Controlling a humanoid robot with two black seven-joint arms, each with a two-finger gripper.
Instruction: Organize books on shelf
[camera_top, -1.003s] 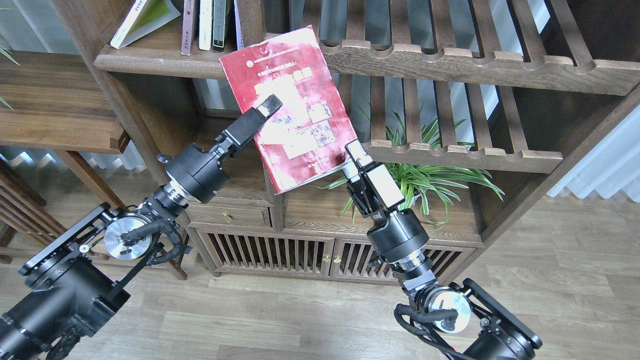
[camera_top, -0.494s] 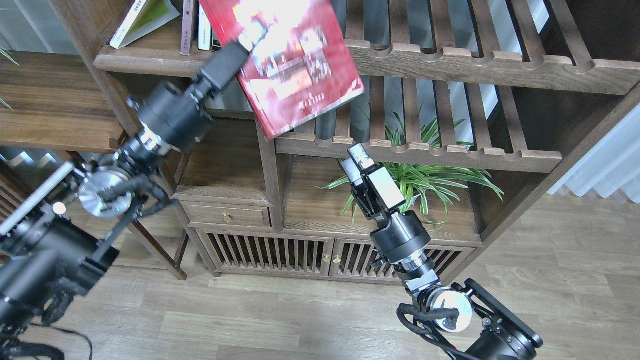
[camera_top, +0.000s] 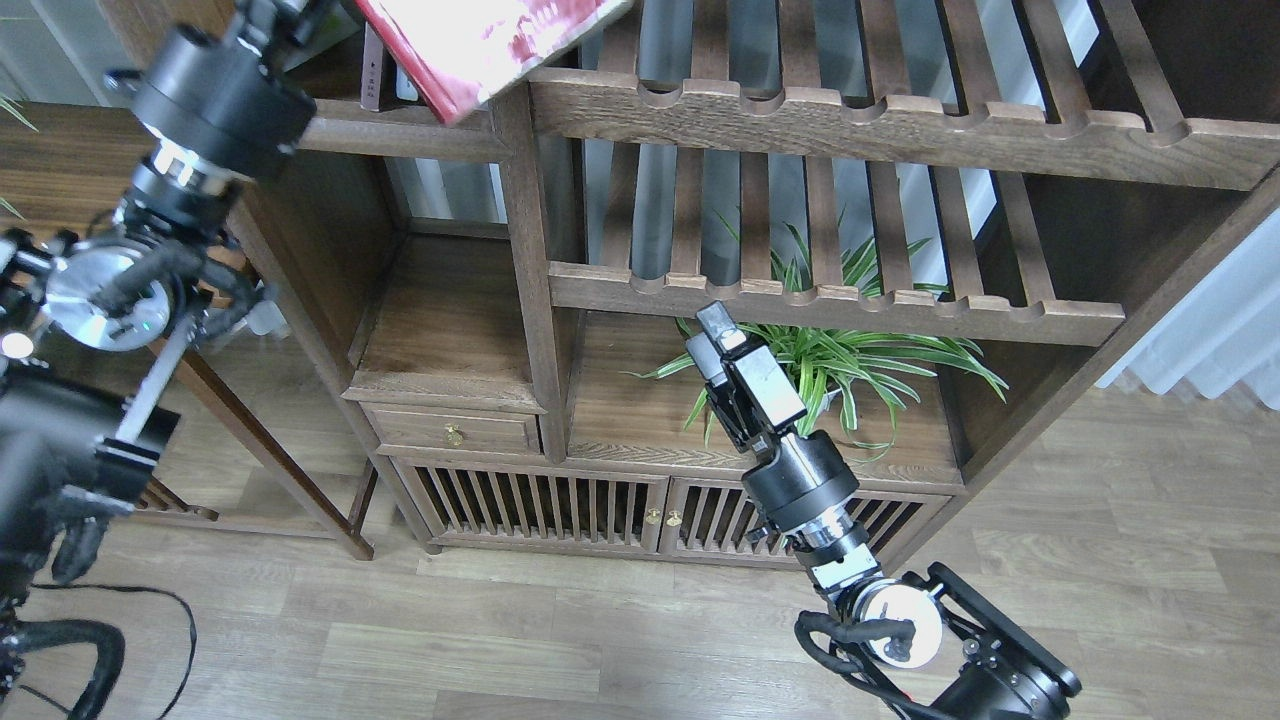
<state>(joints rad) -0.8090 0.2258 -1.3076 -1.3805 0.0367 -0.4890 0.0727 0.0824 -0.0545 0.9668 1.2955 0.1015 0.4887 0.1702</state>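
A red book (camera_top: 480, 40) hangs tilted at the top edge of the view, over the front of the upper shelf (camera_top: 400, 135); its upper part is cut off. My left gripper (camera_top: 290, 8) is raised to the top left, right beside the book. Its fingers run out of the frame, still shut on the book. A few upright books (camera_top: 378, 75) on the upper shelf show partly behind the red book. My right gripper (camera_top: 708, 338) is open and empty, low in front of the slatted middle shelf (camera_top: 840, 305).
A green potted plant (camera_top: 860, 355) stands in the lower compartment right behind my right gripper. A vertical shelf post (camera_top: 525, 270) divides the compartments. Below are a small drawer (camera_top: 455, 430) and slatted cabinet doors (camera_top: 600, 510). A wooden side table (camera_top: 60, 150) stands at the left.
My left arm has swung up and to the left, carrying the red book up to the upper shelf and partly out of view. My right gripper stayed open and sank slightly.
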